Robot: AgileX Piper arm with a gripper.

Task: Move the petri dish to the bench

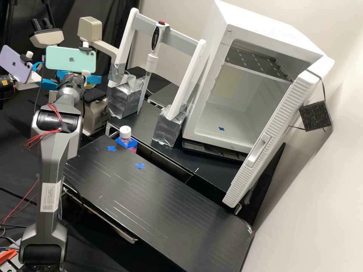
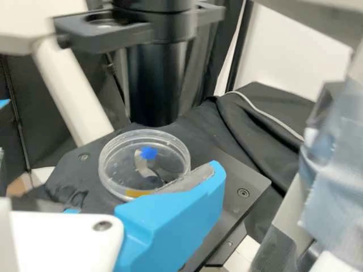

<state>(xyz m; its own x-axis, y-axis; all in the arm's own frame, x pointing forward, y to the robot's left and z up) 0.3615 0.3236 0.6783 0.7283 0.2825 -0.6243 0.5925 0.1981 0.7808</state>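
In the high view the gripper (image 1: 72, 81) is at the microscope on the left, its blue fingers spread wide apart. The wrist view has the clear round petri dish (image 2: 144, 161) lying flat on the microscope's dark stage (image 2: 227, 175), under a black barrel. Blue and yellow marks show in the dish. One finger of the gripper (image 2: 167, 218) stands close by the dish, its grey pad overlapping the rim in the picture; contact is unclear. The black bench (image 1: 151, 200) bears two blue tape crosses.
A white-capped bottle (image 1: 125, 133) stands behind the bench's rear edge. Beyond it, a pipette (image 1: 150, 64) hangs on a white frame with taped feet. At the right is an open white incubator (image 1: 227, 130), its door swung out. A second arm's phone (image 1: 16, 64) is at far left.
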